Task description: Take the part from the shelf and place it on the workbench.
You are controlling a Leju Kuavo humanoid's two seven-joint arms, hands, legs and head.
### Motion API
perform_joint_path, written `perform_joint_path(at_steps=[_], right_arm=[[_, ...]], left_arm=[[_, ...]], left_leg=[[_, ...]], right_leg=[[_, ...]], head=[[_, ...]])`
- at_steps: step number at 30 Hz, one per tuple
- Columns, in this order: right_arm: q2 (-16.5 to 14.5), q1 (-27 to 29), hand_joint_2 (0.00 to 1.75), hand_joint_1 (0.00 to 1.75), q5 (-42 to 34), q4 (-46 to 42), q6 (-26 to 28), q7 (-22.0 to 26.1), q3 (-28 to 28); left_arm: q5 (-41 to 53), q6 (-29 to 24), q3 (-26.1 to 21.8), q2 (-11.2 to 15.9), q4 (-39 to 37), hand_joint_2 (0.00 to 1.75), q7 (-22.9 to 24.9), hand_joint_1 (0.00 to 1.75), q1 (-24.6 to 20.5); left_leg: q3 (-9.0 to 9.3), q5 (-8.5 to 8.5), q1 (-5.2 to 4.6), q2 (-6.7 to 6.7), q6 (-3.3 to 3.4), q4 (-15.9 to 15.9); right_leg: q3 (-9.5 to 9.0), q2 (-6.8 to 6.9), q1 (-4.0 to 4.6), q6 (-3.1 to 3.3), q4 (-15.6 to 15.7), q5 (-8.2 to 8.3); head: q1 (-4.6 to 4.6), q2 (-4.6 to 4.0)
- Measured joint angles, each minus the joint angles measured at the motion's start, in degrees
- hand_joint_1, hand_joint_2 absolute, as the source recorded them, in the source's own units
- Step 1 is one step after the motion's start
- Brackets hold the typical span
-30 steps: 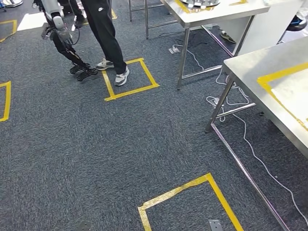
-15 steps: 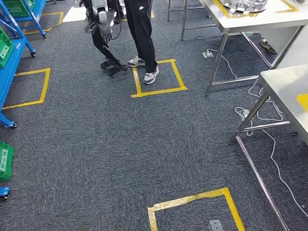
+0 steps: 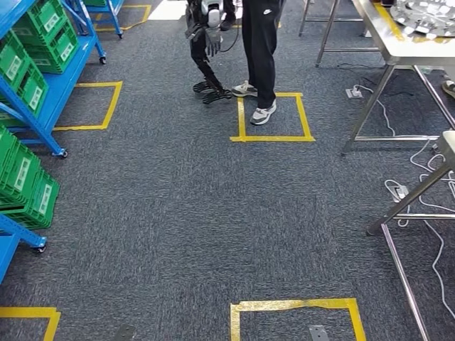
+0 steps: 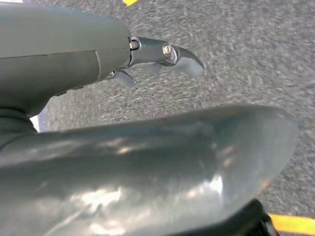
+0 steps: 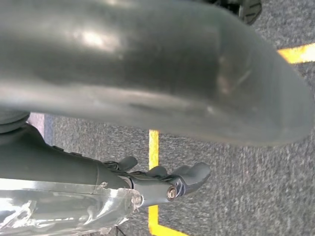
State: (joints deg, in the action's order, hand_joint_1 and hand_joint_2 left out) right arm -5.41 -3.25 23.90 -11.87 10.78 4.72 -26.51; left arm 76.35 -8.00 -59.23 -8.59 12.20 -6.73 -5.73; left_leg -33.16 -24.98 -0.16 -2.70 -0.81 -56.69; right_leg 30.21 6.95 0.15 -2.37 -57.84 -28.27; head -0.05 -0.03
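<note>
A blue shelf [image 3: 67, 74] loaded with green bins [image 3: 48, 28] stands along the left of the head view; what the bins hold is hidden. A steel workbench [image 3: 397, 46] at the far right carries shiny metal parts [image 3: 424, 14]. My left hand [image 4: 148, 157] hangs over grey carpet, its dark fingers [image 4: 167, 51] apart and holding nothing. My right hand [image 5: 148, 73] also hangs over the carpet, and its fingers [image 5: 185, 179] are spread with nothing in them.
A person in black trousers [image 3: 260, 50] stands on a yellow tape square [image 3: 271, 137], beside another robot [image 3: 206, 42]. A second steel table's leg [image 3: 413, 192] is at the right, with cables and a power strip [image 3: 399, 190] on the floor. Another tape square [image 3: 295, 305] lies near me.
The camera has swung to the left: the blue shelf and green bins have come into view, and the tables, the person and the other robot have slid rightward in the picture.
</note>
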Motion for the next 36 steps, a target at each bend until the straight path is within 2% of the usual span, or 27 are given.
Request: perform_joint_path(at_steps=[2,4,5,6,7,8,9,11,13,15,16,18,19,20,21,22,23,24,25,27,28,29,30,31,33,35,36], right_arm=[[-0.01,-0.23,0.00,0.00,0.03,0.00,-0.01,0.02,0.00],[-0.01,-0.22,0.00,0.00,0.04,0.01,-0.01,0.02,0.00],[-0.01,-0.10,0.00,0.00,0.04,0.01,-0.01,0.02,0.00],[-0.01,0.05,0.00,0.00,0.04,0.02,-0.01,0.01,0.00],[-0.01,0.18,0.00,0.00,0.04,0.02,-0.01,0.01,0.00],[-0.01,0.26,0.00,0.00,0.04,0.02,-0.01,0.01,0.00],[-0.01,0.26,0.00,0.00,0.05,0.02,-0.01,0.01,0.00],[-0.02,0.22,0.00,0.00,0.07,0.03,0.01,-0.01,0.00],[-0.04,0.20,0.00,0.00,0.13,0.05,0.03,-0.06,0.00],[-0.07,0.15,0.00,0.00,0.24,0.07,0.08,-0.21,-0.01],[-0.08,0.11,0.00,0.00,0.28,0.07,0.09,-0.28,-0.01],[-0.10,0.13,0.00,0.00,0.32,0.07,0.10,-0.33,-0.02],[-0.10,0.20,0.00,0.00,0.34,0.07,0.10,-0.34,-0.02],[-0.10,0.32,0.00,0.00,0.35,0.07,0.10,-0.37,-0.02],[-0.10,0.41,0.00,0.00,0.37,0.07,0.10,-0.40,-0.02],[-0.10,0.44,0.00,0.00,0.39,0.07,0.11,-0.45,-0.02],[-0.10,0.40,0.00,0.00,0.41,0.07,0.12,-0.49,-0.02],[-0.11,0.33,0.00,0.00,0.43,0.07,0.13,-0.51,-0.02],[-0.11,0.26,0.00,0.00,0.44,0.07,0.13,-0.52,-0.02],[-0.11,0.23,0.00,0.00,0.48,0.07,0.13,-0.52,-0.02],[-0.11,0.25,0.00,0.00,0.52,0.07,0.13,-0.52,-0.02],[-0.11,0.26,0.00,0.00,0.59,0.07,0.14,-0.54,-0.02],[-0.12,0.21,0.00,0.00,0.68,0.07,0.14,-0.55,-0.02],[-0.12,0.13,0.00,0.00,0.75,0.07,0.15,-0.57,-0.02],[-0.12,0.06,0.00,0.00,0.83,0.07,0.15,-0.58,-0.01],[-0.12,0.24,0.00,0.00,0.86,0.07,0.15,-0.69,-0.01],[-0.12,0.38,0.00,0.00,0.91,0.08,0.15,-0.80,-0.01]], left_arm=[[-0.04,-0.02,-0.01,0.05,0.00,0.00,0.00,0.00,0.26],[-0.05,-0.05,-0.02,0.00,0.00,0.00,0.00,0.00,0.17],[-0.05,-0.07,-0.01,-0.03,0.00,0.00,0.01,0.00,0.10],[-0.05,-0.07,-0.01,-0.05,0.00,0.00,0.01,0.00,0.10],[-0.08,-0.08,-0.01,-0.05,0.00,0.00,0.02,0.00,0.15],[-0.10,-0.09,-0.02,-0.05,0.00,0.00,0.02,0.00,0.22],[-0.12,-0.10,-0.02,-0.05,0.00,0.00,0.02,0.00,0.27],[-0.14,-0.11,-0.02,-0.07,0.00,0.00,0.02,0.00,0.24],[-0.14,-0.11,-0.02,-0.07,0.00,0.00,0.02,0.00,0.21],[-0.14,-0.11,-0.02,-0.05,0.00,0.00,0.02,0.00,0.39],[-0.14,-0.11,-0.02,-0.05,0.00,0.00,0.02,0.00,0.51],[-0.13,-0.11,-0.02,-0.06,0.00,0.00,0.02,0.00,0.51],[-0.13,-0.11,-0.02,-0.07,0.00,0.00,0.02,0.00,0.42],[-0.12,-0.11,-0.01,-0.09,0.00,0.00,0.02,0.00,0.31],[-0.09,-0.10,-0.01,-0.12,0.00,0.00,0.02,0.00,0.29],[-0.08,-0.10,-0.01,-0.14,0.00,0.00,0.02,0.00,0.34],[-0.05,-0.09,-0.01,-0.16,0.00,0.00,0.02,0.00,0.43],[-0.04,-0.09,-0.02,-0.18,0.00,0.00,0.02,0.00,0.51],[-0.03,-0.09,-0.02,-0.19,0.00,0.00,0.02,0.00,0.52],[-0.02,-0.09,-0.01,-0.21,0.00,0.00,0.02,0.00,0.29],[-0.02,-0.09,-0.01,-0.22,0.00,0.00,0.02,0.00,0.15],[-0.01,-0.09,0.00,-0.21,0.00,0.00,0.02,0.00,0.06],[0.02,-0.10,0.00,-0.20,0.00,0.00,0.05,0.00,0.05],[0.08,-0.10,-0.01,-0.19,0.00,0.00,0.09,0.00,0.15],[0.32,-0.11,0.01,-0.20,0.00,0.00,0.21,0.00,0.24],[0.57,-0.11,0.06,-0.30,0.00,0.00,0.25,0.00,0.11],[0.62,-0.13,0.08,-0.37,0.00,0.00,0.25,0.00,0.05]], left_leg=[[0.11,0.16,0.16,1.26,0.66,0.14],[0.11,0.29,0.25,2.54,1.16,0.19],[0.08,0.31,0.22,3.34,1.30,0.18],[0.09,0.31,0.19,4.20,1.35,0.17],[0.12,0.31,0.16,5.06,1.36,0.16],[0.18,0.32,0.16,5.95,1.34,0.14],[0.26,0.34,0.19,6.81,1.28,0.10],[0.26,0.33,0.21,8.37,0.95,-0.08],[-0.06,0.50,0.26,9.61,0.25,-0.15],[-0.41,0.96,0.49,10.68,-0.54,0.13],[-0.66,0.79,0.50,10.16,-0.84,-0.04],[-2.49,-1.51,0.34,7.17,-1.27,-3.47],[-4.17,-3.56,0.23,5.25,-1.42,-6.95],[-6.14,-5.59,0.22,4.18,-1.55,-11.08],[-7.82,-6.99,0.24,3.70,-1.65,-14.64],[-8.66,-7.36,0.24,3.51,-1.69,-16.58],[-8.42,-6.65,0.24,3.41,-1.67,-16.41],[-6.99,-5.00,0.22,3.15,-1.60,-13.96],[-4.73,-3.02,0.16,2.23,-1.45,-10.05],[-0.52,-0.58,-0.19,-1.02,-1.00,-2.56],[0.50,-0.26,-0.37,-2.12,-0.69,-0.59],[0.78,-0.35,-0.54,-2.38,-0.37,0.19],[0.71,-0.30,-0.57,-1.51,0.07,0.30],[0.69,-0.19,-0.51,-0.80,0.38,0.41],[0.74,0.09,-0.21,0.63,1.08,0.61],[0.70,0.23,0.00,2.13,1.51,0.64],[0.68,0.25,0.02,3.00,1.60,0.63]], right_leg=[[0.55,-2.25,-0.27,-0.57,-1.95,-1.52],[3.53,-5.65,-0.33,-0.79,-8.61,-5.01],[5.58,-6.39,-0.30,-0.76,-12.75,-6.70],[7.26,-6.70,-0.28,-0.69,-15.85,-7.60],[8.09,-6.81,-0.27,-0.59,-16.97,-7.37],[7.81,-6.93,-0.30,-0.47,-15.74,-5.98],[6.47,-7.32,-0.38,-0.36,-12.43,-3.79],[3.02,-9.91,-0.78,-0.27,-4.58,-0.21],[1.43,-11.87,-0.96,-0.07,-1.11,0.69],[1.31,-11.06,-0.81,0.54,-0.90,0.89],[1.28,-10.40,-0.78,0.95,-0.73,1.08],[1.27,-8.84,-0.78,1.69,-0.30,1.41],[1.28,-7.96,-0.66,1.93,-0.21,1.44],[1.33,-7.04,-0.55,2.08,-0.19,1.42],[1.36,-6.09,-0.45,2.15,-0.19,1.38],[1.37,-5.21,-0.39,2.19,-0.19,1.35],[1.36,-4.43,-0.35,2.20,-0.19,1.32],[1.31,-3.70,-0.33,2.15,-0.19,1.29],[1.20,-3.07,-0.32,2.07,-0.19,1.23],[0.95,-1.91,0.03,1.65,-0.31,0.93],[0.81,-1.31,0.22,1.39,-0.34,0.77],[0.68,-0.66,0.38,1.14,-0.34,0.64],[0.49,0.04,0.39,0.87,-0.27,0.53],[0.41,-0.08,0.30,0.53,-0.42,0.29],[1.32,-2.66,-0.03,-0.13,-2.97,-1.48],[4.64,-5.87,-0.28,-0.54,-10.15,-5.12],[6.64,-6.48,-0.30,-0.64,-14.18,-6.76]], head=[[0.20,0.00],[0.49,0.01],[0.58,0.01],[0.62,0.01],[0.65,0.01],[0.65,0.01],[0.65,0.01],[0.64,0.01],[0.61,0.01],[0.59,0.00],[0.54,0.00],[0.22,0.00],[0.07,-0.01],[-0.02,-0.01],[-0.02,-0.01],[-0.02,-0.01],[-0.02,-0.01],[-0.02,-0.01],[-0.03,-0.01],[-0.06,-0.01],[-0.02,-0.01],[0.02,0.00],[0.05,-0.01],[0.11,0.00],[0.31,0.00],[0.62,0.00],[0.70,0.00]])
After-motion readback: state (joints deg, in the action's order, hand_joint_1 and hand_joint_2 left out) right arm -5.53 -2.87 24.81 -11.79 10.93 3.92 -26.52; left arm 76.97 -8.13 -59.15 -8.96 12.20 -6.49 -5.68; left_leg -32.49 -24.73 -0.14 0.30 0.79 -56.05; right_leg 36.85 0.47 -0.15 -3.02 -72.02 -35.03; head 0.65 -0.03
